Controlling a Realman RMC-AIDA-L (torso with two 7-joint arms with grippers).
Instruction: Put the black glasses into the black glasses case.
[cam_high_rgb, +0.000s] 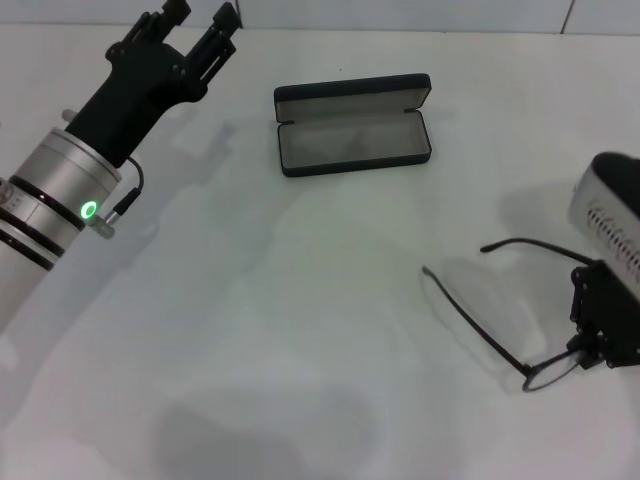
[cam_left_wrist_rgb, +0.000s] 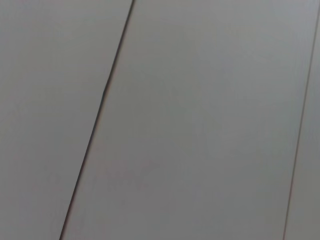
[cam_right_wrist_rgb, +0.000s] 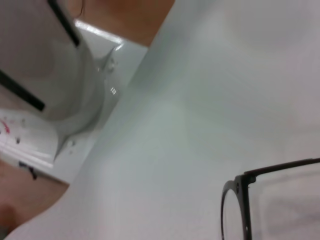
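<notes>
Black against the white table (cam_high_rgb: 300, 330), our left gripper (cam_high_rgb: 195, 35) sits raised at about ten o'clock with its fingers spread and nothing between them, apparently idle. Moving rightward, the black glasses case (cam_high_rgb: 353, 125) lies at twelve o'clock, lid swung back, grey lining showing, nothing visible inside.

Further right, at roughly four o'clock, the black glasses (cam_high_rgb: 510, 305) rest with both slender temple arms unfolded, pointing back toward the centre. Our right gripper (cam_high_rgb: 600, 335) is at the front of the frame, by a lens; we cannot tell whether its fingers have closed on it (the wrist view shows only a rounded lens rim and one temple over the table).

Our worry: the frame is thin, so a pinch near the lens could slip or twist it. With the temples splayed, we judge the glasses too wide for the case, and a tip could catch its wall and push the case away.
</notes>
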